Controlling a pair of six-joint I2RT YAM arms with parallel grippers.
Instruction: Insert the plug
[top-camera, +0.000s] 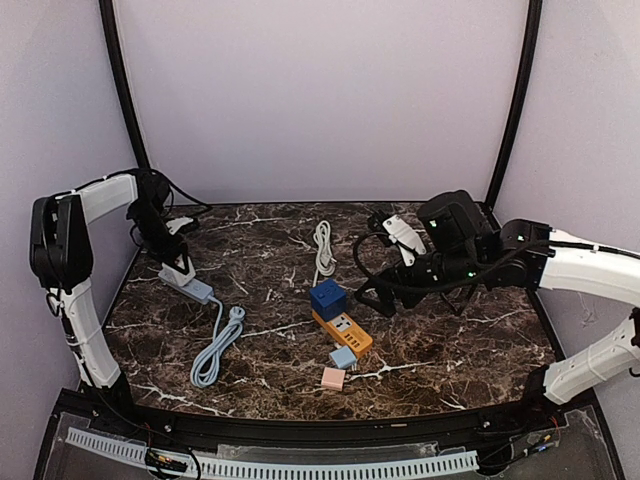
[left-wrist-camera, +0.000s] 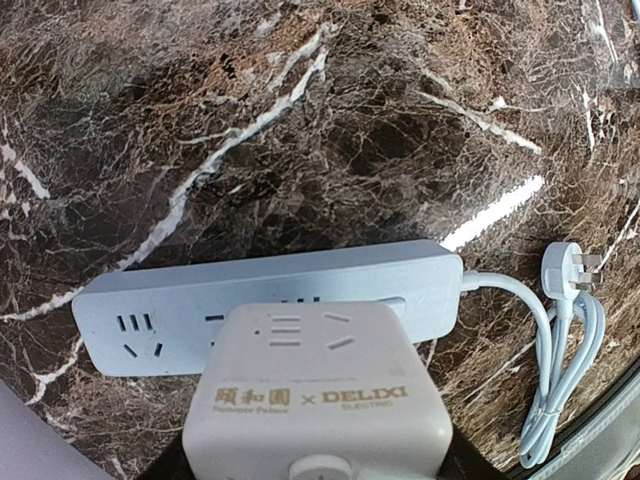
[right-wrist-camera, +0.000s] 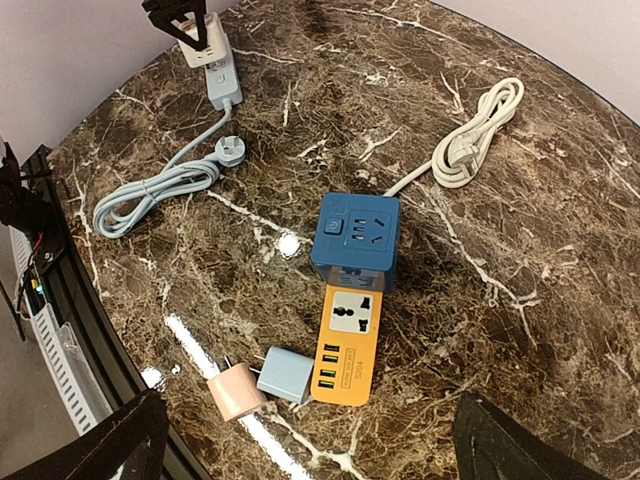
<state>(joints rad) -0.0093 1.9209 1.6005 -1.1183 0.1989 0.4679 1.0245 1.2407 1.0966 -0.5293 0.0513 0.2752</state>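
**Item: cream plug adapter, held over pale blue strip**

Cream cube-shaped plastic adapter, printed brand on its near side, socket holes on its upper face. It sits at the far left of the table, directly over the long pale blue plastic power strip and touching or almost touching its face. Whether the pins are fully home cannot be told.

Relation: the adapter sits between the fingers and the strip lies straight below them. The strip's long axis runs side to side across the left wrist view, with one socket group bare to the left and its pale blue cord leaving to the right. The remaining move looks like a straight downward press.

Left gripper: narrowed around the adapter's sides, wrist pointing steeply down, elbow folded high at the table's left edge. Much the nearer arm.

Right gripper: fingers spread wide, holding nothing, raised over the right half of the table, well apart from the strip.

Also present, mid-table: blue cube socket, orange socket bar, pink charger, coiled white cable.
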